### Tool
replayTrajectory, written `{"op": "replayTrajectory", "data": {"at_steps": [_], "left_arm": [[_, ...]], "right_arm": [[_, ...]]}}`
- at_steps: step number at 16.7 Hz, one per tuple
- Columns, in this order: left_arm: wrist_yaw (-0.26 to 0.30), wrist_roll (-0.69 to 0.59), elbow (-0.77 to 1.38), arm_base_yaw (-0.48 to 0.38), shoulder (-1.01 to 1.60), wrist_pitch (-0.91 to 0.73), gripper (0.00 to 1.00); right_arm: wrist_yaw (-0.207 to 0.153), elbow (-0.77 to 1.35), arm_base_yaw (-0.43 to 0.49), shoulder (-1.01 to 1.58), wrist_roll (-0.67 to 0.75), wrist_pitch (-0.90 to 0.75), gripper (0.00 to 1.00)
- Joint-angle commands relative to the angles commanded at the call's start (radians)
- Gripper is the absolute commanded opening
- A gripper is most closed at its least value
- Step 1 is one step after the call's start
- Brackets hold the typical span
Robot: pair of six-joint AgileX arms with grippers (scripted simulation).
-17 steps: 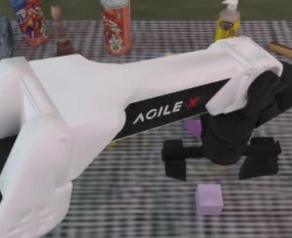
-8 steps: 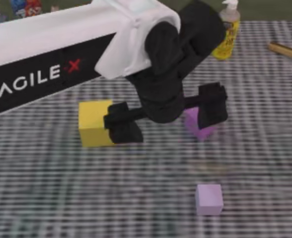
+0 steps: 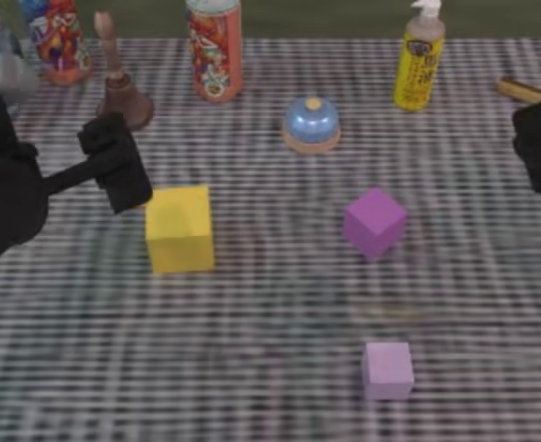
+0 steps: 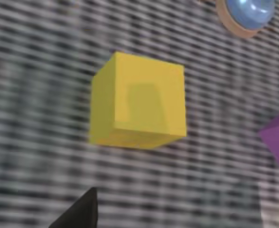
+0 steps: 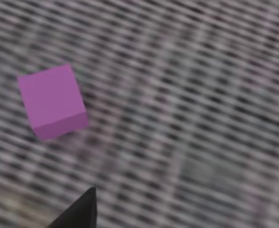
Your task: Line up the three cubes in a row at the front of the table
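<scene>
Cloth in a grey-and-white check covers the table, and the three cubes sit apart on it. The yellow cube lies left of centre, square to the table's edges. The magenta cube lies right of centre, turned so a corner points to the front edge. The lilac cube sits nearest the front edge, in front of the magenta one. Bare cloth runs along the front edge to the left of the lilac cube, and wide bare gaps lie between all three cubes.

The left gripper hangs near the left edge, just behind and left of the yellow cube and not touching it; it holds nothing, and whether its fingers are parted cannot be told. The right gripper sits at the right edge, well apart from the magenta cube; it holds nothing, and its opening cannot be told either.

Along the back edge stand a blue bell, an orange can, a yellow bottle, a wooden bell and a second can near the back left corner.
</scene>
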Motion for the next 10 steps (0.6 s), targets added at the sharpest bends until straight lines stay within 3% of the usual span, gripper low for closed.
{"op": "replayTrajectory", "data": {"at_steps": [5,10], "left_arm": [[0.010,0.275,-0.456,0.231,-0.503,0.277,1.00],[0.024,0.527,-0.756,0.392,-0.848,0.507,1.00]], "right_arm": [[-0.003,0.450,0.106,0.546,-0.046,-0.301,1.00],[-0.002,0.798,0.185,0.906,-0.083,-0.508,1.00]]}}
